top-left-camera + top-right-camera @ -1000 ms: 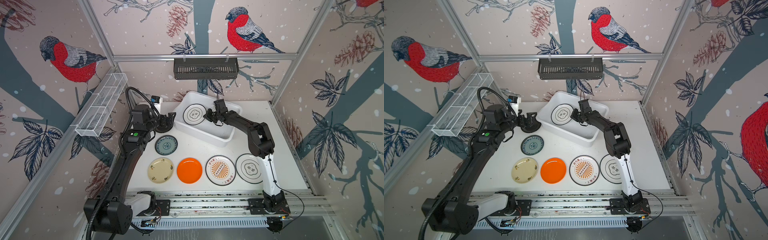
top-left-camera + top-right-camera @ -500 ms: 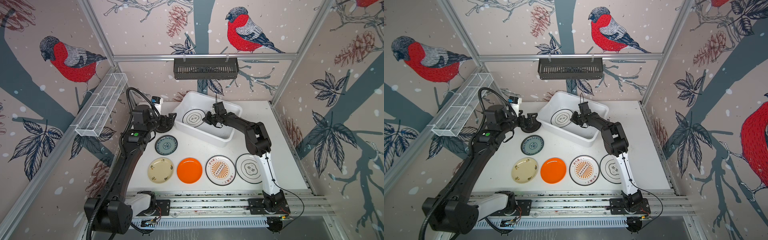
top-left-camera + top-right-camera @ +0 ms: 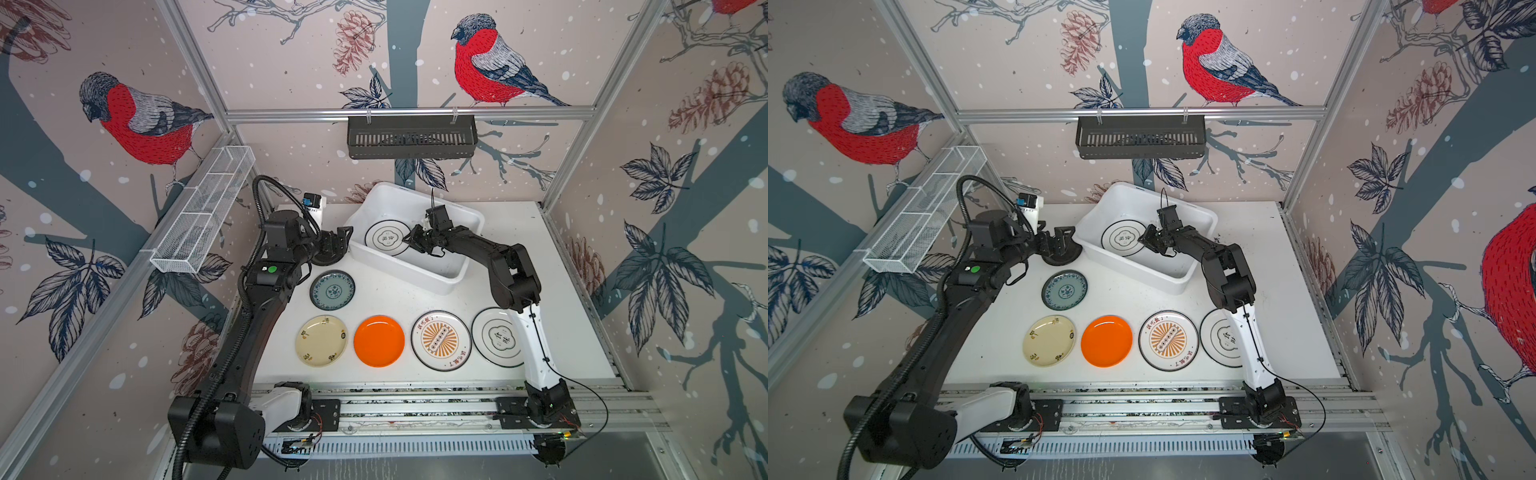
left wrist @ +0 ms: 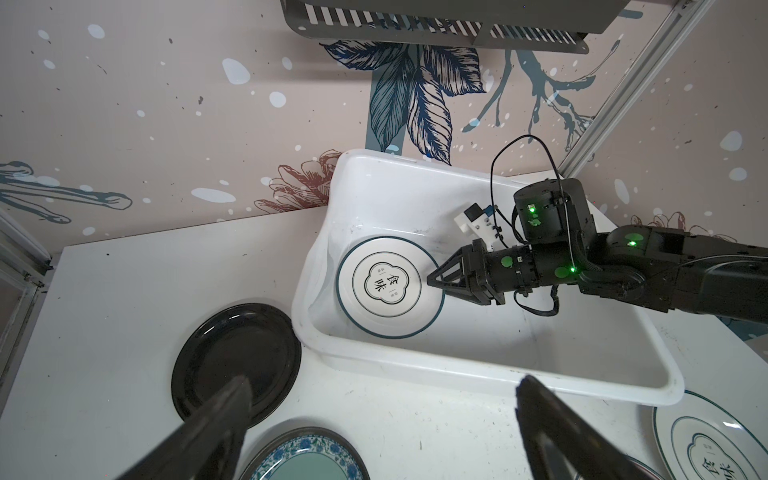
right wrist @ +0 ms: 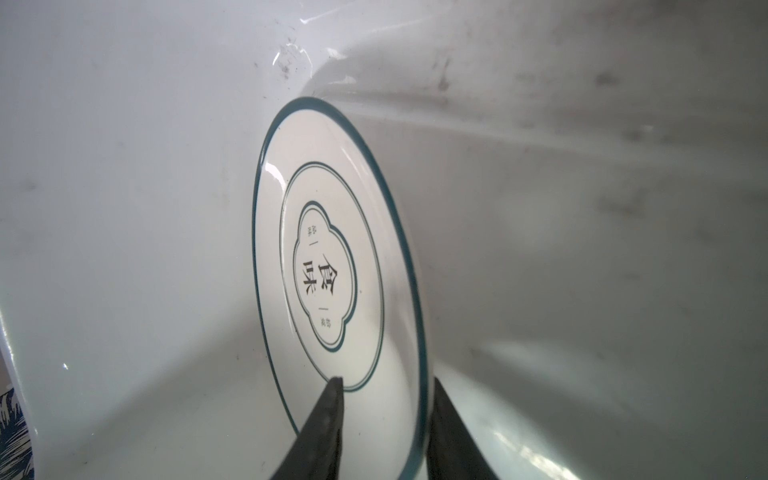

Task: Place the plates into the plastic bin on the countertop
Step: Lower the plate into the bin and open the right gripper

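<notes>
- Presently the plastic bin [image 3: 399, 270] stands askew at the middle of the surface's [image 3: 519, 232] far edge.
- One black-rimmed emblem plate [image 3: 388, 237] sits inside the bin at the end nearer the left edge, close to the end wall. Whether it lies flat or leans on that wall I cannot tell.
- The right tool [image 5: 384, 386] reaches down into the bin. Its jaws stand apart astride that plate's rim, one over the face and one outside it, with a gap showing on the face side.
- The left tool [image 4: 382, 380] hangs with jaws spread wide and empty above the black plate [image 4: 237, 357], which rests on the surface just beside the bin.
- The teal plate [image 3: 332, 290] lies toward the left edge, between the black plate and the near row.
- Along the near edge, left to right, lie the cream plate [image 3: 321, 340], the orange plate [image 3: 379, 340], the sunburst plate [image 3: 440, 340] and the second emblem plate [image 3: 496, 338]. The last is partly hidden by the right arm.
</notes>
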`<action>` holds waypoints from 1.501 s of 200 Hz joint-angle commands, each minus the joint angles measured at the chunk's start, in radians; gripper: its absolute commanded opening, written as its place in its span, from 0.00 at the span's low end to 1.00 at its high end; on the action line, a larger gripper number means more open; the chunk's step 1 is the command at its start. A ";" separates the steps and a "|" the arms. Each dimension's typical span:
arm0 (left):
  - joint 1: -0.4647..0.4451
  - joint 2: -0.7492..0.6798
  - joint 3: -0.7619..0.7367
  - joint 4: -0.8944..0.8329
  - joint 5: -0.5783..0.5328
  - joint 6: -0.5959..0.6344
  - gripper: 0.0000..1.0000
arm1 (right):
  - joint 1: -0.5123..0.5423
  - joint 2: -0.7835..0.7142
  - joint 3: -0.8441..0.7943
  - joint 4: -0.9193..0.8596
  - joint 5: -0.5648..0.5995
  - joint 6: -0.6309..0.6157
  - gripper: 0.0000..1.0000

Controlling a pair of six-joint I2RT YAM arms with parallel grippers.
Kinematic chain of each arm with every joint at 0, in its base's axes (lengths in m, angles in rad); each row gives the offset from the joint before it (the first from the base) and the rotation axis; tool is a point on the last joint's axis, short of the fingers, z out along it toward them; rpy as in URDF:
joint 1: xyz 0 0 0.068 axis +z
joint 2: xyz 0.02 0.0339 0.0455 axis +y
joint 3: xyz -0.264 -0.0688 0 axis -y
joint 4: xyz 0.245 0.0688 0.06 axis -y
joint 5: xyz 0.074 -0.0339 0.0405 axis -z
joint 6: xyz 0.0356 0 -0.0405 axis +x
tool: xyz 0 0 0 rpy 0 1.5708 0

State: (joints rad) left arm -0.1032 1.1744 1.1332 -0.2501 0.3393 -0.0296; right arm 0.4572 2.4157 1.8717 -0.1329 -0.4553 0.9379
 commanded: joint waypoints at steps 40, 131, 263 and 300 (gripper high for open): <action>-0.001 -0.001 0.001 0.033 0.026 -0.016 0.98 | -0.002 0.002 0.040 -0.075 0.034 -0.041 0.51; -0.001 -0.006 0.006 0.028 0.027 -0.016 0.98 | -0.006 -0.025 0.111 -0.205 0.096 -0.089 0.60; -0.001 -0.048 0.013 0.026 0.022 -0.016 0.98 | 0.028 -0.255 0.149 -0.380 0.250 -0.179 0.60; -0.001 -0.057 0.015 0.019 0.043 -0.006 0.98 | 0.056 -0.471 0.051 -0.470 0.372 -0.235 0.61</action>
State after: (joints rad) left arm -0.1032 1.1294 1.1412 -0.2497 0.3477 -0.0517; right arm 0.5018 2.0628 1.9965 -0.5243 -0.1986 0.7551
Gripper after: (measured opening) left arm 0.983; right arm 0.604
